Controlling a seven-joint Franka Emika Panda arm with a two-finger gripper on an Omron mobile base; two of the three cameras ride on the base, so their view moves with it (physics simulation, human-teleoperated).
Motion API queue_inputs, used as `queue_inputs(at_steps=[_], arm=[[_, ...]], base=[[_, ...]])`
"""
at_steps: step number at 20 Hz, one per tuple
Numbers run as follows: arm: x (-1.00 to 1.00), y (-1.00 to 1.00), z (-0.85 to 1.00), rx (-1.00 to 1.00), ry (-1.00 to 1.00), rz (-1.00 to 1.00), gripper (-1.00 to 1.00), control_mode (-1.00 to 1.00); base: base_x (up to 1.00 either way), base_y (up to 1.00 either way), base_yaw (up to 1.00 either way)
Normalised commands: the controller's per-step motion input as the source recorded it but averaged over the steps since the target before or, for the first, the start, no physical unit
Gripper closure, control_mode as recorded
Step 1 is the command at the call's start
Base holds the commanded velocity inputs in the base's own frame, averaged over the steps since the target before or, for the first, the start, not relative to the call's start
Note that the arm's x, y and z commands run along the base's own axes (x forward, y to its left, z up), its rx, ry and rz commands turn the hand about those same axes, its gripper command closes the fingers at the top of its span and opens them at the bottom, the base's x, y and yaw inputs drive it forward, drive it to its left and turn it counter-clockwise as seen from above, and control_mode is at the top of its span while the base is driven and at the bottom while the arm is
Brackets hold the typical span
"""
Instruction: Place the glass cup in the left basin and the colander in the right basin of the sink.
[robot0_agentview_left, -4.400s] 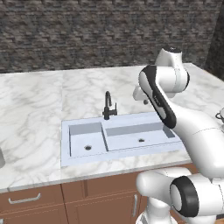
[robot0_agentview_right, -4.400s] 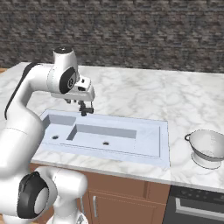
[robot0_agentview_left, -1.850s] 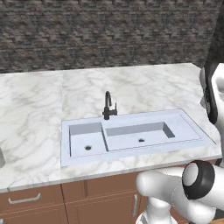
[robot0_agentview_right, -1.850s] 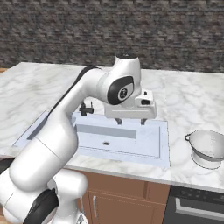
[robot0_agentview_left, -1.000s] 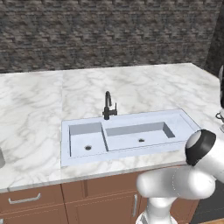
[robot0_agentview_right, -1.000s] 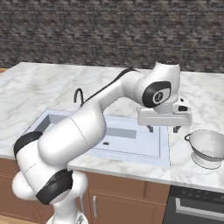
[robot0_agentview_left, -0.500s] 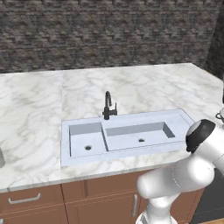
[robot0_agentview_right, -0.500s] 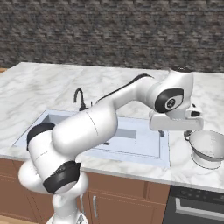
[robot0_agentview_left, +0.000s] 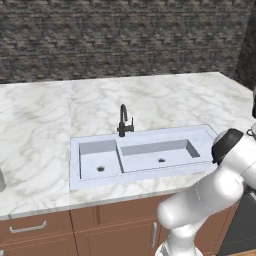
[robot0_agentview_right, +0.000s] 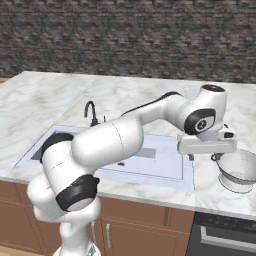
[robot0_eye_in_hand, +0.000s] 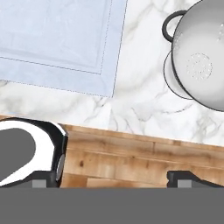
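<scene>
the colander (robot0_agentview_right: 239, 171) sits upright on the marble tabletop (robot0_agentview_right: 60, 95) to the right of the sink (robot0_agentview_right: 170, 172), well outside both basins, and the hand (robot0_agentview_right: 207, 145) hangs above the tabletop just beside it, between the colander and the sink's right rim. from the hand view the colander (robot0_eye_in_hand: 202, 57) lies up and to the right, one dark rim handle toward the sink (robot0_eye_in_hand: 65, 39), its far side cut off by the frame edge. in the left base view the left basin (robot0_agentview_left: 98, 159) and the wider right basin (robot0_agentview_left: 159, 152) lie side by side below the black faucet (robot0_agentview_left: 123, 121). whether the hand is open or closed cannot be told: its fingers are hidden under the wrist housing in the right base view, and the tips are barely visible in the hand view. at the left edge of the left base view a small grey shape sits on the tabletop, too cropped to identify.
</scene>
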Motion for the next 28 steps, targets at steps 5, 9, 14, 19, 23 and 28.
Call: queue_inputs(at_steps=[5,9,14,19,23,28], arm=[[0.17,-0.24,-0.25,0.00,0.00,0.06,-1.00,-1.00],[0.17,-0.22,-0.23,0.00,0.00,0.05,-1.00,-1.00],[0.16,-0.17,-0.14,0.00,0.00,0.03,-1.00,-1.00],[0.14,-0.12,-0.08,0.01,0.01,0.02,-1.00,-1.00],[0.19,-0.10,-0.09,0.01,0.04,0.01,-1.00,-1.00],[0.17,-0.13,-0.13,0.03,0.01,0.01,-1.00,-1.00]], base=[[0.00,0.00,0.00],[0.00,0.00,0.00],[0.00,0.00,0.00],[0.00,0.00,0.00],[0.00,0.00,0.00],[0.00,0.00,0.00]])
